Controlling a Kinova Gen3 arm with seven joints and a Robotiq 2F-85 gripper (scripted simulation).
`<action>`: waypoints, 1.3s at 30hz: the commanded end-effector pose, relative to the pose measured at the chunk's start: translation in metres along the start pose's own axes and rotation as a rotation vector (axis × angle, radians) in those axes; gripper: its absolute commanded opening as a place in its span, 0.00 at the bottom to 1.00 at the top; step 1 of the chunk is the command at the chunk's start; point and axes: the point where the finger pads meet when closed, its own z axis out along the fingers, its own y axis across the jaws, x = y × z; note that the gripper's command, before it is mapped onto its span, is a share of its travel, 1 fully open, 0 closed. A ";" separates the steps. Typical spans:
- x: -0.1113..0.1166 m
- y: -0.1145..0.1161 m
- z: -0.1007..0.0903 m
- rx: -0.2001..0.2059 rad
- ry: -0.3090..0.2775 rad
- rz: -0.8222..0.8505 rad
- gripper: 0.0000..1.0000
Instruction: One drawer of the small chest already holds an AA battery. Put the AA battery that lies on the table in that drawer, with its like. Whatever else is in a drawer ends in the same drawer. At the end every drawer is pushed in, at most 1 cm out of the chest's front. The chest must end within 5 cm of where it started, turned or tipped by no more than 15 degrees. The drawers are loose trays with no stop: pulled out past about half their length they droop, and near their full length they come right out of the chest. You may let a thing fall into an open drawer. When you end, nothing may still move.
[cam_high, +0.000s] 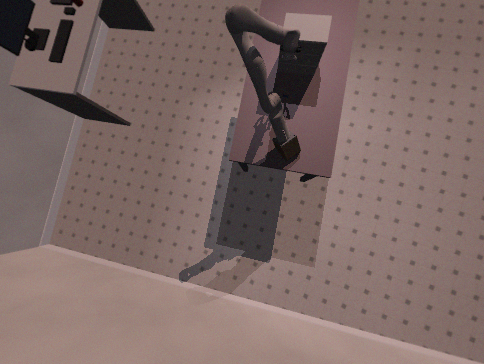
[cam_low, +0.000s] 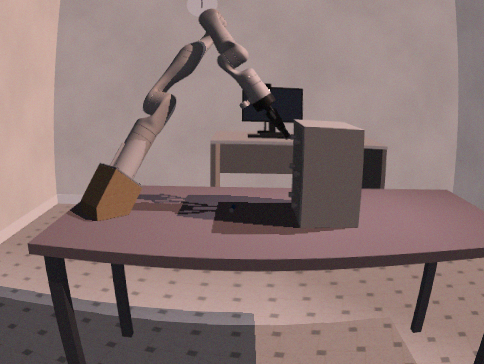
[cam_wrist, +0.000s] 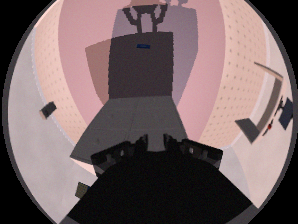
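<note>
The chest (cam_high: 307, 29) (cam_low: 330, 175) (cam_wrist: 135, 117) stands upright on the table (cam_low: 410, 215). Its drawer front faces the arm's base and is dark. Small knobs stick out of the front in the exterior view, and no drawer visibly stands out. The blue AA battery (cam_low: 233, 207) (cam_wrist: 143, 46) lies on the table in the chest's shadow, in front of the chest. My gripper (cam_low: 288, 137) (cam_wrist: 155, 138) is partly open, with a gap between the fingertips and nothing seen held. It points down at the upper part of the chest's front, close to it. Whether it touches a knob is hidden. The drawers' contents are hidden.
The arm's brown base block (cam_high: 288, 148) (cam_low: 112, 195) stands near the table's end, on the side of the chest's drawer front. The arm arches high between it and the chest. A desk (cam_low: 250, 162) with a monitor (cam_low: 295, 102) stands beyond the table.
</note>
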 end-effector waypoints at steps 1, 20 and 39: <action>-0.005 0.002 0.002 -0.010 -0.004 0.000 0.33; -0.013 0.002 0.007 -0.010 -0.004 0.000 0.33; -0.013 0.002 0.007 -0.010 -0.004 0.000 0.13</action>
